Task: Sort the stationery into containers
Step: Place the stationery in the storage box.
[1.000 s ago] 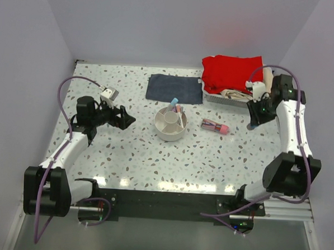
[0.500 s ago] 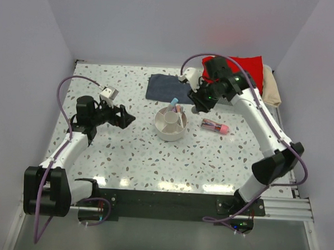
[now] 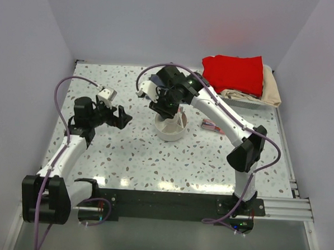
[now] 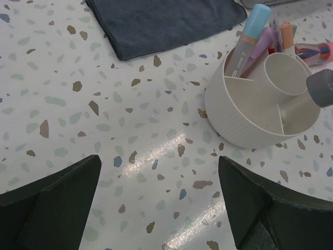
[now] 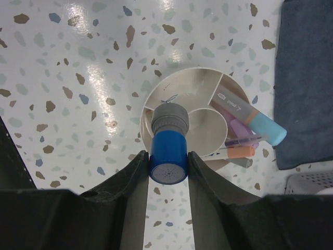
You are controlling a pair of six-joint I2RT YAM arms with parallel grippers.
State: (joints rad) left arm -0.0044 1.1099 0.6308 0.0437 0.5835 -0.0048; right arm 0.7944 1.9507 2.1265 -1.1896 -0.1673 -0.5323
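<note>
Two fingers of the right pincer (image 5: 168, 165) pinch a stubby cylinder with a blue plastic body and a grey end (image 5: 168, 139), held upright with the grey end down. Directly below this pincer sits the round off-white smooth bowl (image 5: 179, 83), divided into compartments around a central cup, and the grey end hangs over a compartment beside that cup. Across the cup from the pincer lean a white marker with a light-blue cap (image 5: 248, 115), a lilac pen (image 5: 237, 126) and an orange-tipped pen (image 5: 240, 152). The left pincer (image 4: 161, 205) is spread wide, well above the speckled white table (image 4: 78, 104). The bowl lies ahead of it to its right, and the folded dark-blue cloth (image 4: 161, 21) lies farther ahead.
</note>
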